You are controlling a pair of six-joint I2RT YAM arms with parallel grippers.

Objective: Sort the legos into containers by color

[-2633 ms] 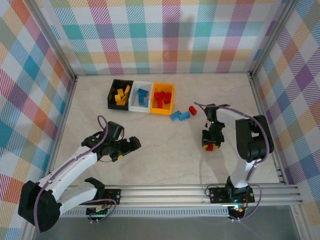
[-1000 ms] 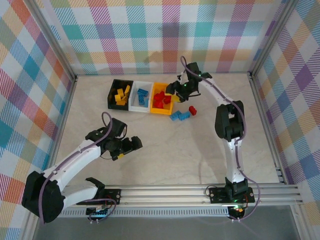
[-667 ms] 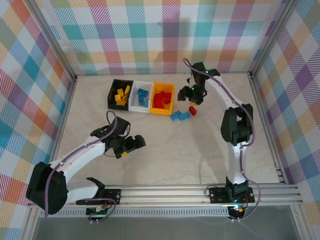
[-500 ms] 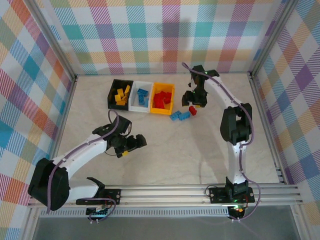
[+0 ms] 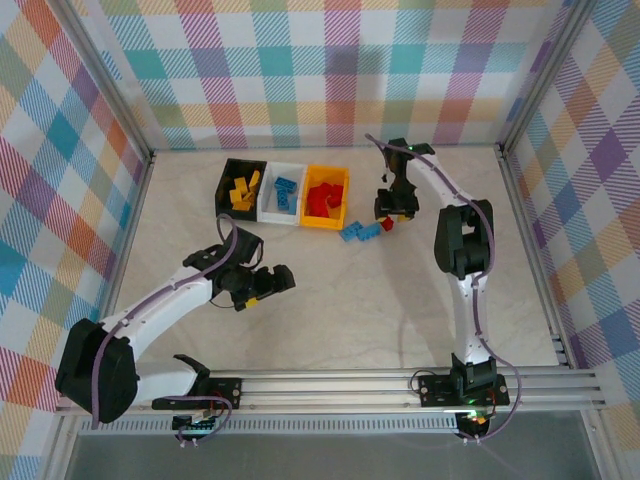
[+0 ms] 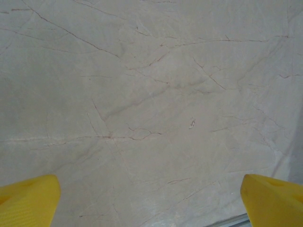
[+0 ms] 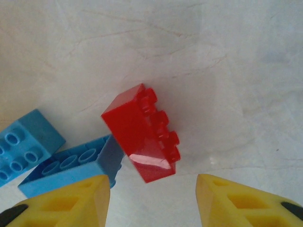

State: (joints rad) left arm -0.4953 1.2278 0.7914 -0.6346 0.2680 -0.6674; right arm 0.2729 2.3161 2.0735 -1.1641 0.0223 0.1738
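Yellow fingertips [image 6: 28, 198] sit at the two bottom corners of the left wrist view, so the left gripper [image 5: 258, 287] stands wide open with nothing in it. Only bare marbled table [image 6: 151, 94] lies ahead of its jaws. The left arm runs low from its near base toward the middle of the table, with the wrist turned to the right.

The right arm reaches almost straight out to the far side and bends at the elbow. The right gripper [image 7: 151, 198] points down at the table, its jaws apart and holding nothing.

Three loose bricks lie near those jaws. One red brick [image 7: 139, 135] lies just ahead of the gap between the fingers and touches neither. It is tipped on its side with its studs facing the wrist view's right, and its long axis slants across the gap. Two blue bricks [image 7: 71, 168] lie beside the finger on that view's left, the farther one studs up, the nearer one tipped on its side and touching the red brick.

Three bins stand in a row farther off, beyond the blue bricks. The black bin [image 5: 226, 190] holds yellow bricks, the white bin [image 5: 266, 205] holds blue ones, and the orange bin [image 5: 343, 200] holds red ones, too jumbled to count.
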